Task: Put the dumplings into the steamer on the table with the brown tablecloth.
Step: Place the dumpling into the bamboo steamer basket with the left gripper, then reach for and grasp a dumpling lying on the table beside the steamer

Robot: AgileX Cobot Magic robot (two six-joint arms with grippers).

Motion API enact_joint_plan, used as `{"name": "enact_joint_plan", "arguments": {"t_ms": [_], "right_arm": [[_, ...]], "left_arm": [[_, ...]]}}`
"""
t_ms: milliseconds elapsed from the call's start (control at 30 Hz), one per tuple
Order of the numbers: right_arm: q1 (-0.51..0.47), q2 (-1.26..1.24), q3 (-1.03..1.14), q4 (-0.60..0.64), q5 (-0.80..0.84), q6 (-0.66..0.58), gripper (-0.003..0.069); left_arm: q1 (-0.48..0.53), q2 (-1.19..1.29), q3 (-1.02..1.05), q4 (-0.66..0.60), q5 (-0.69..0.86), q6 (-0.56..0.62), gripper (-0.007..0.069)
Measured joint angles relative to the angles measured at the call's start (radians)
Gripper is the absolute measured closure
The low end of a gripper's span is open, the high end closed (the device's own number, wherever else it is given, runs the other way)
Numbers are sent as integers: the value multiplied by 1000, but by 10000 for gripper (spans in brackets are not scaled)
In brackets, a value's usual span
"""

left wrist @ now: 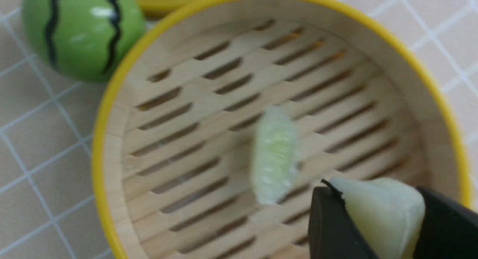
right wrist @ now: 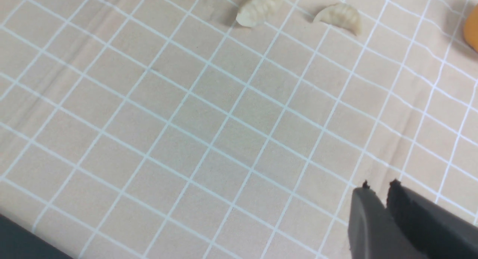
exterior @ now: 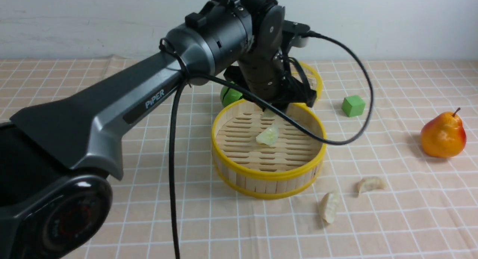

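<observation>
Pinching a pale dumpling [left wrist: 377, 210], left fingers [left wrist: 328, 229] hang above the steamer [left wrist: 98, 139].

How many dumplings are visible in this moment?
4: a green dumpling in the steamer, a pale dumpling in the left claw above it, two cream dumplings on the tablecloth.

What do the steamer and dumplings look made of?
Steamer: pale unfinished wood or bamboo slats, matte; its yellow rim bands look like smooth plastic. Green dumpling inside: translucent, slightly glossy, probably soft rubber or plastic. Cream dumplings on the cloth: opaque, matte, moulded pleats, likely the same.
</observation>
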Motion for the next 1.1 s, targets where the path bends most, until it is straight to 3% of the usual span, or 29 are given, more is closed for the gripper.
{"name": "enact_joint_plan", "arguments": {"t_ms": [167,467,633,767,1000,1100], "right_arm": [[0,66,0,33,19,3,573],[0,128,1,110,17,3,573],[1,141,1,123,4,16,573],[1,181,-1,123,2,37,573],[1,353,-93,105,-26,56,569],[1,526,-190,76,-56,57,552]], "left_arm": [[53,84,0,22,-40,-64,368],[72,150,0,24,-62,-74,352],[72,148,0,30,-31,-74,237],[72,101,-18,52,22,-74,203],[72,-81,-68,58,123,-62,206],[72,-216,-78,49,202,-30,276]]}}
